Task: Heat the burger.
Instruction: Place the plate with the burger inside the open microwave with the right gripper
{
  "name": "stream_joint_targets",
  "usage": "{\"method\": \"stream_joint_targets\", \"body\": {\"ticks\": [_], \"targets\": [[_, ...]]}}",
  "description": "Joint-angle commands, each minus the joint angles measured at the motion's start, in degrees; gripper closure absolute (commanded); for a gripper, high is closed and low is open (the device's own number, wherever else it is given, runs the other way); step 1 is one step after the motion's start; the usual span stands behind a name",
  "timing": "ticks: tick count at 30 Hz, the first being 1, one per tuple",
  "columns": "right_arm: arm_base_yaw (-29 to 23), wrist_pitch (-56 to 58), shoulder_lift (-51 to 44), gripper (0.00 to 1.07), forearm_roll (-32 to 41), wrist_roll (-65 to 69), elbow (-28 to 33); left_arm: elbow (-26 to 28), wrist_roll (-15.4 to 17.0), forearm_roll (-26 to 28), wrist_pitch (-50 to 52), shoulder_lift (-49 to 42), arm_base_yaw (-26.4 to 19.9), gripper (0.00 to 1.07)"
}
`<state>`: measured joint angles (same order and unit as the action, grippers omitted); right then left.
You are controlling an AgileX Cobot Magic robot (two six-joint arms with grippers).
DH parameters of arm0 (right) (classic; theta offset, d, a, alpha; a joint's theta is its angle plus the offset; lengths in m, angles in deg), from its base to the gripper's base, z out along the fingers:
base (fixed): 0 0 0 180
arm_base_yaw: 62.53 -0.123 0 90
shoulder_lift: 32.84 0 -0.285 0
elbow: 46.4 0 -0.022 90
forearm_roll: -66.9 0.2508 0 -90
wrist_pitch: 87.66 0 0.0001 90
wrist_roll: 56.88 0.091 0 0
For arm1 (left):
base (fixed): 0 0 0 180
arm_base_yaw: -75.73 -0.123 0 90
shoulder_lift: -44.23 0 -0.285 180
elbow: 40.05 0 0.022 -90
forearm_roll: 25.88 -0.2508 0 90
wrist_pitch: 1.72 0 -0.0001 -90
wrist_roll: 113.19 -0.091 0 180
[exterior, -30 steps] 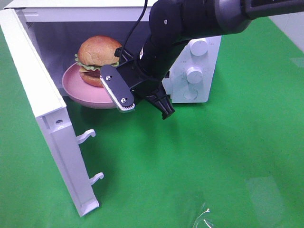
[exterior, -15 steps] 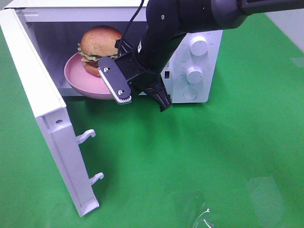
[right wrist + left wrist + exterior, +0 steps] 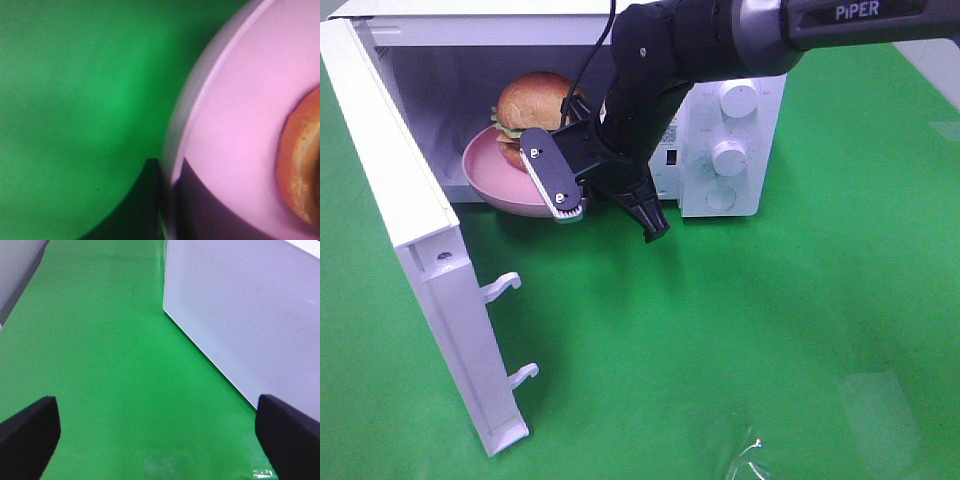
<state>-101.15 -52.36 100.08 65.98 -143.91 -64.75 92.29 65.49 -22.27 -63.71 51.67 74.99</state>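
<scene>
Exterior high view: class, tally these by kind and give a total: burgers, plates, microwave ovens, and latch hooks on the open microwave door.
Round burger with golden-brown bun: 1
Pink round plate: 1
White box-shaped microwave oven: 1
White plastic door-latch hooks: 2
Total: 5
</scene>
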Motion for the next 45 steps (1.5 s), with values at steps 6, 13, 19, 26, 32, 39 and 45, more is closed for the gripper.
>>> {"method": "stream_joint_targets", "body": {"ticks": [6,13,19,26,32,39,45], "targets": [[-0.11,-1.49,2.58,1.07,-1.38,2.46,-5.56,0.0,0.11,-0.11,0.69,-0.23,0.06,0.09],[-0.11,-1.26,5.61,1.07,-2.92,5.44,-9.91,0.0,0.11,-0.11,0.69,-0.23,0.06,0.09],[0.06,-0.06,7.56,1.07,-4.41,7.96,-13.24,0.0,0.11,-0.11,0.69,-0.23,0.06,0.09],[0.06,1.03,10.31,1.07,-6.07,10.03,-19.19,0.0,0.11,-0.11,0.69,-0.23,0.06,0.09],[0.06,1.15,12.26,1.07,-6.99,10.03,-23.03,0.0,0.11,-0.11,0.69,-0.23,0.06,0.09],[0.06,0.86,13.81,1.07,-7.1,8.14,-25.84,0.0,0.11,-0.11,0.69,-0.23,0.06,0.09],[0.23,-1.49,14.21,1.07,-7.22,6.82,-25.9,0.0,0.11,-0.11,0.69,-0.23,0.06,0.09]]}}
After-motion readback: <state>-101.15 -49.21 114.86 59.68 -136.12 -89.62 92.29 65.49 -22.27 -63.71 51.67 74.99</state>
